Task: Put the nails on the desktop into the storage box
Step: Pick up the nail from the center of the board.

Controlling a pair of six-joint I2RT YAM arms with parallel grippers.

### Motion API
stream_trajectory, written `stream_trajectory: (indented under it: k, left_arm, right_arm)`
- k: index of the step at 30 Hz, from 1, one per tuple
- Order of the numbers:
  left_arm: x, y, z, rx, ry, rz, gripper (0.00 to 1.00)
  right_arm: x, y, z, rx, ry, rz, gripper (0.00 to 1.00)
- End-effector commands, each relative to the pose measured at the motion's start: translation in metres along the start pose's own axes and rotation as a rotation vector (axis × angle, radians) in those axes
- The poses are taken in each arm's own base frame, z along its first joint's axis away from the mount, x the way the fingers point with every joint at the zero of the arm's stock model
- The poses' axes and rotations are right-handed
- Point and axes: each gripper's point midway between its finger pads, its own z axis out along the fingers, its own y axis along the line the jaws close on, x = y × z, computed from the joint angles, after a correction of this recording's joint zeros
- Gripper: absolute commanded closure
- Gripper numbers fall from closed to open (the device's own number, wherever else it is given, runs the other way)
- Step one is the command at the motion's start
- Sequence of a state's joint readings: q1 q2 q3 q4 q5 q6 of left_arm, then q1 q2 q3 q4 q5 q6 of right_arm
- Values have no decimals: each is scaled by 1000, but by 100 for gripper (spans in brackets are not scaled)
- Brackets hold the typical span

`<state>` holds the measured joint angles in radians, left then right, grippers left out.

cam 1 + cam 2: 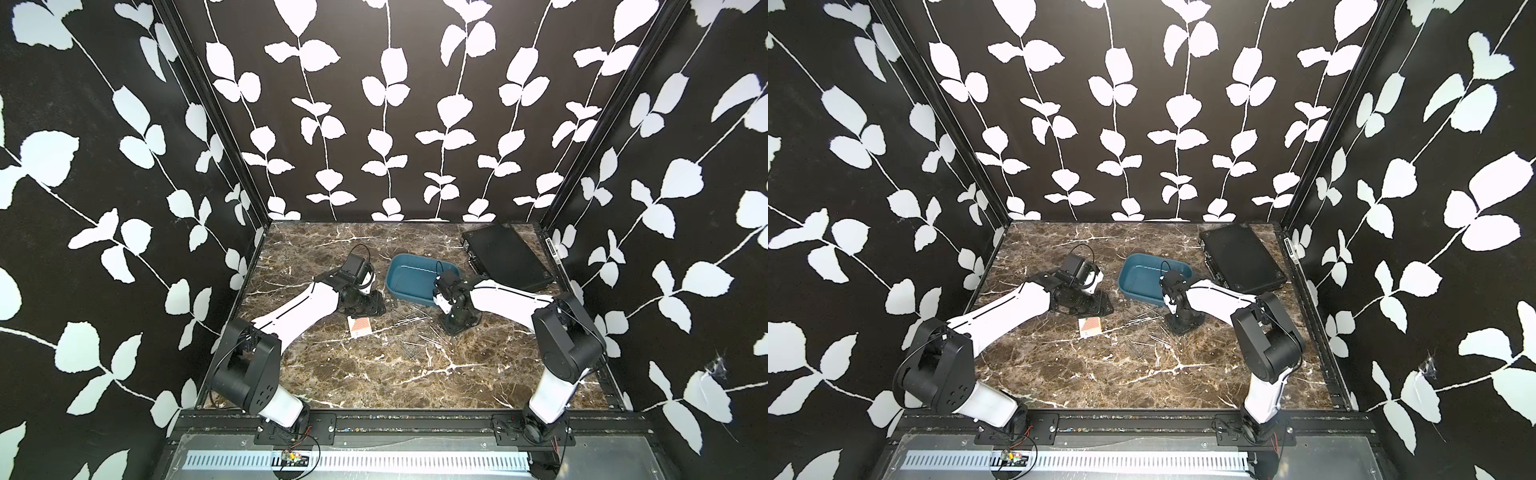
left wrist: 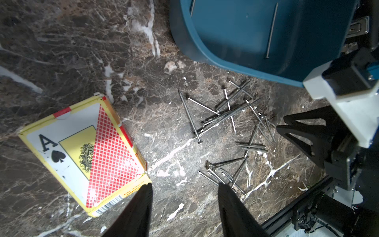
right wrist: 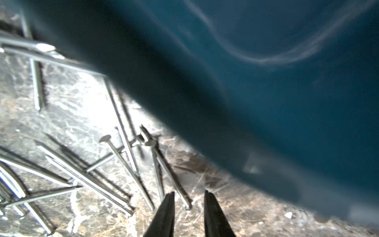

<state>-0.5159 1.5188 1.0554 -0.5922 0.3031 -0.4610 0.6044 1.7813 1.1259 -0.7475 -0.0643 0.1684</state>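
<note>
The nails (image 1: 412,320) lie loose on the desktop (image 1: 365,374) at 6 o'clock of the storage box (image 1: 409,272). The nearest are just beside its near wall and the rest trail off in small heaps toward 5 and 6 o'clock. They share no heading. In the left wrist view several long shafts lie in a near-parallel bundle while others cross it at steep angles, heads and points mixed, all flat on the marble. At least one more nail lies flat on the box floor, its long axis roughly along a side wall. The right gripper (image 3: 188,192) stands low over the heap closest to the box. Its jaws are narrow but not touching, with one end of a nail lying on the marble in the gap, free on both sides. The box wall rises just beyond it toward 12 o'clock. The left gripper (image 2: 184,185) hovers at 9 o'clock of the nails, jaws moderately wide with only marble between them. A playing-card box (image 2: 86,151) lies flat just beside it, well apart from the nails. A black case (image 1: 507,253) sits at 2 o'clock of the box, against the far right edge. Bare marble runs from the nails toward 6 o'clock to the front rail.
</note>
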Motion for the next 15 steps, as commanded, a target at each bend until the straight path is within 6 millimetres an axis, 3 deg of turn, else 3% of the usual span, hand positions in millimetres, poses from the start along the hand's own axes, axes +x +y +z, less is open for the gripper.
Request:
stream_trajectory:
  k: [1, 15]
  left_arm:
    - [-2, -5, -5, 20, -14, 13, 46]
    - [-2, -5, -2, 20, -7, 6, 46]
  right_arm:
    - [17, 2, 10, -2, 66, -22, 73]
    - [17, 1, 24, 35, 83, -47, 75]
